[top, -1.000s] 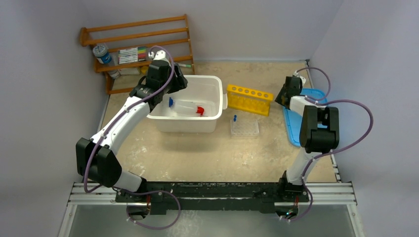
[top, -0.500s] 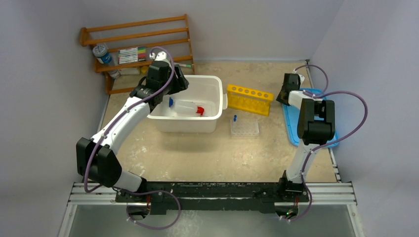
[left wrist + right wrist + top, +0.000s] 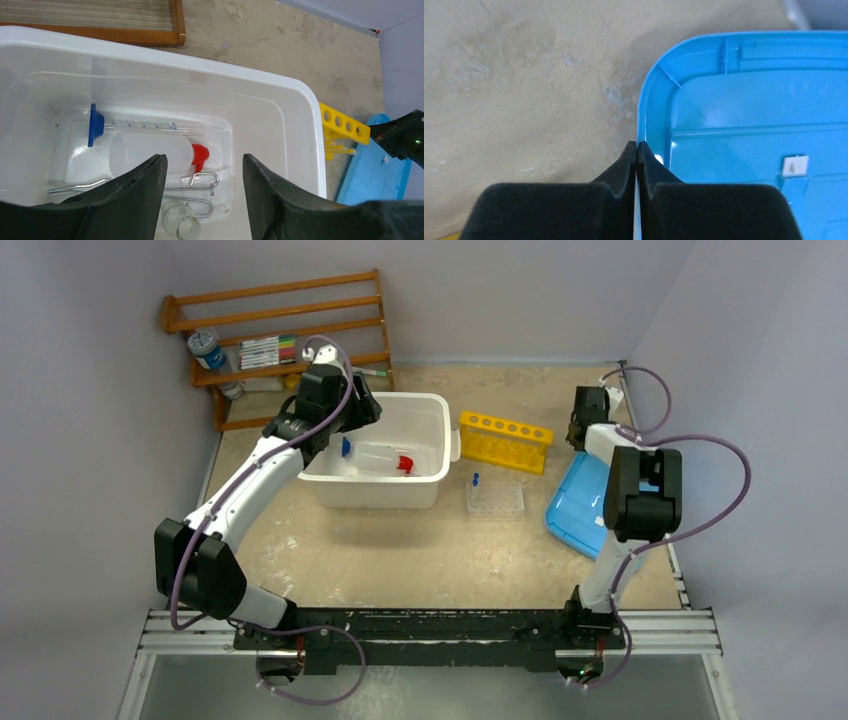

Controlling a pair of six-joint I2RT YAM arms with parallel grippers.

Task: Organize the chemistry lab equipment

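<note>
My left gripper (image 3: 205, 159) hangs open above the white tub (image 3: 280, 80). In the tub lie a translucent squeeze bottle (image 3: 150, 155) with a red cap, a thin blue-ended tube (image 3: 145, 125), metal tongs (image 3: 202, 175) and a tiny glass jar (image 3: 182, 225), all on the tub's bare floor. The open fingers hold nothing. At the right, my right gripper (image 3: 637, 145) is shut on the rim of a blue lid (image 3: 749, 100). From above, the lid (image 3: 580, 505) hangs tilted from that gripper (image 3: 582, 425), its near end toward the table's middle.
A yellow test-tube rack (image 3: 505, 440) stands right of the tub (image 3: 425, 405), with a clear well plate (image 3: 495, 500) in front of it. A wooden shelf (image 3: 280, 330) with coloured markers (image 3: 268, 350) stands at the back left. Walls close in on both sides.
The right gripper has shut on the blue lid's rim, and the lid has tipped and swung left toward the table's middle. The left arm has not moved.
</note>
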